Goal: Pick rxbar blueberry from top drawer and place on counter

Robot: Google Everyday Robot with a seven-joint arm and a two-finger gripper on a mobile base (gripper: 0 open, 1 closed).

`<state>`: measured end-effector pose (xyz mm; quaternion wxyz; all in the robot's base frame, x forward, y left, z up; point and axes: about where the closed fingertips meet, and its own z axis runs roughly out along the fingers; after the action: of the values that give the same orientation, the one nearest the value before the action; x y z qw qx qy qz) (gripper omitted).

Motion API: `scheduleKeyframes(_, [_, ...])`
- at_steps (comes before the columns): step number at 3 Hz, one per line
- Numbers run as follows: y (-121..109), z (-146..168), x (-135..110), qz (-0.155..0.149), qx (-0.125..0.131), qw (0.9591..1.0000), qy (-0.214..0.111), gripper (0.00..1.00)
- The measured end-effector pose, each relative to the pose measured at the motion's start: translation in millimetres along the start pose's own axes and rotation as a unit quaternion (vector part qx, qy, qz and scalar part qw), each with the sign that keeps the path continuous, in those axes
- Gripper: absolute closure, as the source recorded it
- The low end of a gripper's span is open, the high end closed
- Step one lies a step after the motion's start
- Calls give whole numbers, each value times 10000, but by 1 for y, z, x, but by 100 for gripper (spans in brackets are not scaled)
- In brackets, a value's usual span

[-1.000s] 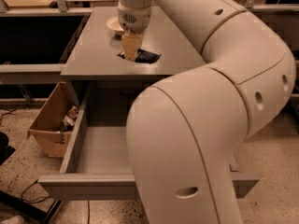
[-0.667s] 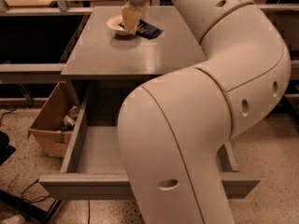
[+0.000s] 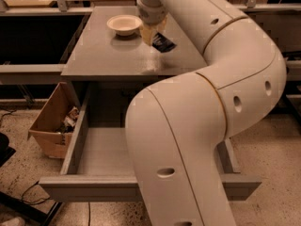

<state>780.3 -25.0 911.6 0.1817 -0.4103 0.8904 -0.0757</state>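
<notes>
My gripper (image 3: 151,36) hangs over the back of the grey counter (image 3: 103,55), just right of the cream bowl. It is shut on the rxbar blueberry (image 3: 164,43), a dark flat bar with pale lettering. The bar sticks out to the right from under the fingers, held well above the counter surface. The top drawer (image 3: 99,149) stands pulled open below the counter. The part of its grey floor that shows is bare, and my arm hides its right half.
A cream round bowl (image 3: 124,24) sits at the back of the counter, close to the gripper's left. A brown cardboard box (image 3: 52,121) with scraps stands on the floor left of the drawer. My large arm (image 3: 202,126) fills the right and centre of the view.
The gripper has carried the bar from the counter's middle toward the back beside the bowl, then slightly right and nearer. The bowl and the drawer stay as they were.
</notes>
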Motion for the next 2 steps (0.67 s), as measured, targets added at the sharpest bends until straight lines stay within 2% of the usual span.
scheduleKeyframes(1, [2,76,47,704,-367,9965,261,74])
scheduleKeyframes(2, [0,70,46,704,-367,9965,262,51])
